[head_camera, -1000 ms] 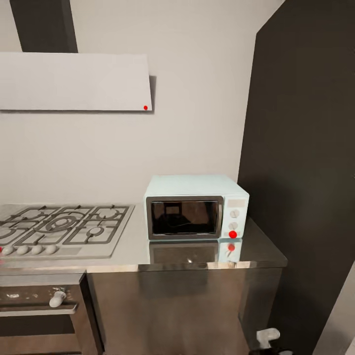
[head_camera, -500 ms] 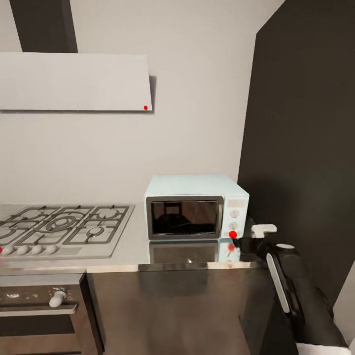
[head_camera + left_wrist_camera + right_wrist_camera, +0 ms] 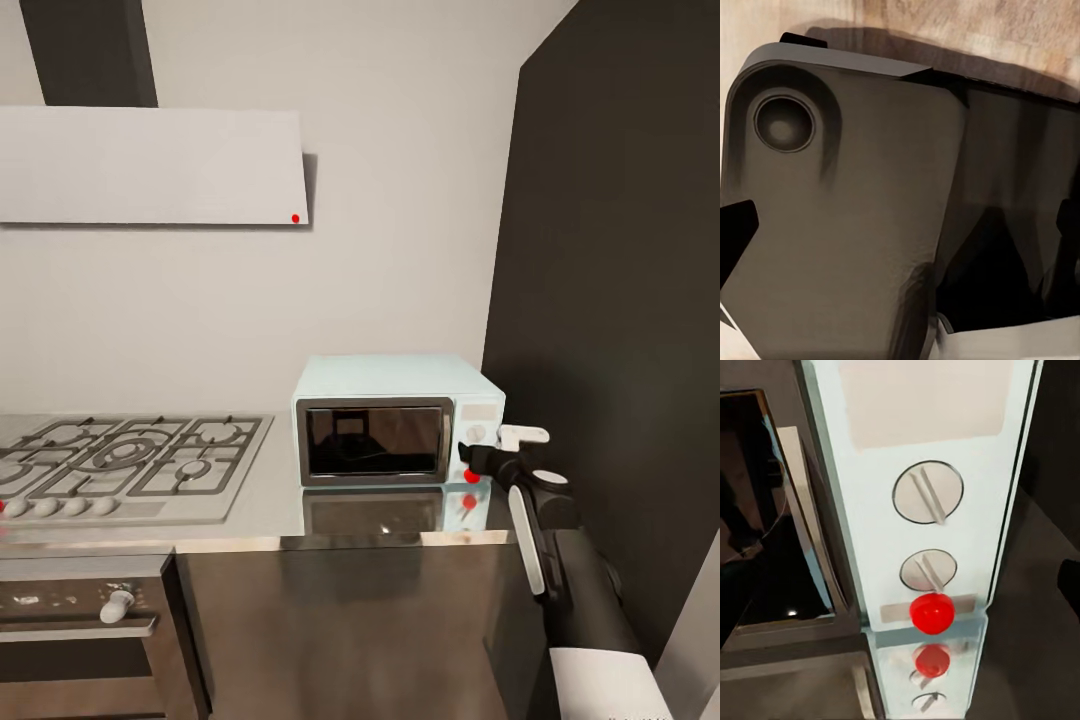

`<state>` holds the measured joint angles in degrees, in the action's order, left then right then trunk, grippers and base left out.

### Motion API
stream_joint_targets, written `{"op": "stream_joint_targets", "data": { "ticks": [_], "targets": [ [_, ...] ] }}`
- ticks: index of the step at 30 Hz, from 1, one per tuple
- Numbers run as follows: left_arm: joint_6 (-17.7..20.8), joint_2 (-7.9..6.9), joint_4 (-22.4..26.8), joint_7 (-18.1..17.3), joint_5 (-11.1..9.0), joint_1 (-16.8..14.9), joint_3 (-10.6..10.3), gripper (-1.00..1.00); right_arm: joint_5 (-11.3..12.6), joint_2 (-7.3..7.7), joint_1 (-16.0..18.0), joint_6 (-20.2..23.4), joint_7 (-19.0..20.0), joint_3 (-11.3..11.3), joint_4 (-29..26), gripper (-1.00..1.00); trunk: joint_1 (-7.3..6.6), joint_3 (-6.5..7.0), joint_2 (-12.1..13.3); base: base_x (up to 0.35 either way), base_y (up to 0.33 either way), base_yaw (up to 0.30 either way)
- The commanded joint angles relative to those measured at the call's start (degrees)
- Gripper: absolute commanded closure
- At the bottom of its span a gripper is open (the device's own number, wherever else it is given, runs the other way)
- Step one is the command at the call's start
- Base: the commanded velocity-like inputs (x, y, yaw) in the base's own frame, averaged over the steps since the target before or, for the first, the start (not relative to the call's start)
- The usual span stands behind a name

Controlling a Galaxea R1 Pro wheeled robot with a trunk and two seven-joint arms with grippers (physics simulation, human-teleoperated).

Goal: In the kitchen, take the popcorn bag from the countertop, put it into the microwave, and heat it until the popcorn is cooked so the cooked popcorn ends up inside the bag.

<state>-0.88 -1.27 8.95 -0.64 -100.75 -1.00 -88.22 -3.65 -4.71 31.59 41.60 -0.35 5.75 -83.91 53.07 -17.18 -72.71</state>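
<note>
Pincer of the right arm (image 3: 472,462) sat at the microwave's (image 3: 385,420) control panel, its tip just beside the red round light (image 3: 931,613) under the two knobs (image 3: 928,493); whether its jaws were spread or closed could not be told, and nothing seemed held in it. It was probably placed there to reach the controls or door edge. Left of the microwave lay the gas hob (image 3: 130,460), with the white hood (image 3: 150,165) above that. The microwave stood on the counter (image 3: 400,525) with its dark glass door (image 3: 375,441) closed; what lay inside could not be made out through the glass. No popcorn bag was visible on the counter beside the microwave. The left wrist view showed a dark housing, and the left pincer's state could not be told.
</note>
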Motion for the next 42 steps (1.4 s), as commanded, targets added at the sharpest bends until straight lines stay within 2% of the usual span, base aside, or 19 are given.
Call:
{"op": "stream_joint_targets", "data": {
  "ticks": [1,8,9,11,13,17,21,23,29,34,35,40,42],
  "targets": [
    [-0.1,-0.05,0.1,-0.1,-0.6,-0.1,-0.5,-1.00,-0.3,-0.04,0.1,-0.1,0.1,0.0,0.1,-1.00,0.00,-0.07,0.0,0.000,0.000,0.000],
    [-0.1,-0.05,0.1,-0.1,-0.7,-0.1,-0.5,-1.00,-0.3,-0.19,0.1,-1.1,0.1,0.1,1.6,-1.00,0.00,-0.07,0.0,0.000,0.000,0.000],
    [-0.1,-0.05,0.1,-0.1,-0.7,-0.1,-0.5,-1.00,-0.4,-0.41,0.1,-2.6,0.0,0.1,4.4,1.00,0.00,-0.07,0.0,0.000,0.000,0.000],
    [-0.1,-0.05,0.1,-0.1,-0.7,-0.1,-0.5,-1.00,-0.5,-0.35,0.1,-8.9,0.0,0.3,10.8,1.00,0.00,-0.07,0.0,0.000,0.000,0.000],
    [-0.1,-0.05,0.1,-0.1,-0.7,-0.1,-0.5,-1.00,-0.6,-0.23,0.0,-14.0,0.1,0.3,14.7,1.00,0.00,-0.07,0.0,0.000,0.000,0.000],
    [-0.1,-0.05,0.1,-0.1,-0.6,-0.1,-0.5,-1.00,-0.6,0.02,0.2,-18.3,0.1,0.4,15.4,1.00,0.00,-0.07,0.0,0.000,0.000,0.000],
    [-0.1,-0.05,0.1,-0.1,-0.6,-0.1,-0.5,-1.00,-0.4,0.07,0.5,-27.7,0.0,0.4,17.2,1.00,0.00,-0.07,0.0,0.000,0.000,0.000],
    [-0.1,-0.05,0.1,-0.1,-0.6,-0.1,-0.5,-1.00,-0.4,0.11,0.5,-29.9,-0.1,0.5,19.3,1.00,0.00,-0.07,0.0,0.000,0.000,0.000],
    [-0.1,-0.05,0.1,-0.1,-0.7,-0.1,-0.5,-1.00,-0.5,0.13,0.5,-31.1,0.4,2.7,21.4,1.00,0.00,-0.07,0.0,0.000,0.000,0.000],
    [-0.1,0.03,0.1,0.0,-0.7,-0.1,-0.5,-1.00,-0.4,0.14,0.5,-31.2,0.1,2.9,22.6,1.00,0.00,-0.07,0.0,0.000,0.000,0.000],
    [-0.1,0.03,0.1,0.0,-0.7,-0.1,-0.5,-1.00,-0.4,0.14,0.5,-31.3,0.1,3.0,23.5,1.00,0.00,-0.07,0.0,0.000,0.000,0.000],
    [-0.1,-0.01,0.1,-0.1,-0.7,-0.1,-0.5,-1.00,-0.5,0.55,0.5,-37.1,0.5,3.9,33.2,1.00,0.00,-0.07,0.0,0.000,0.000,0.000],
    [-0.1,-0.02,0.1,-0.1,-0.7,-0.1,-0.5,-1.00,-0.6,0.65,0.5,-37.5,0.6,4.0,34.0,1.00,0.00,-0.07,0.0,0.000,0.000,0.000]
  ]
}}
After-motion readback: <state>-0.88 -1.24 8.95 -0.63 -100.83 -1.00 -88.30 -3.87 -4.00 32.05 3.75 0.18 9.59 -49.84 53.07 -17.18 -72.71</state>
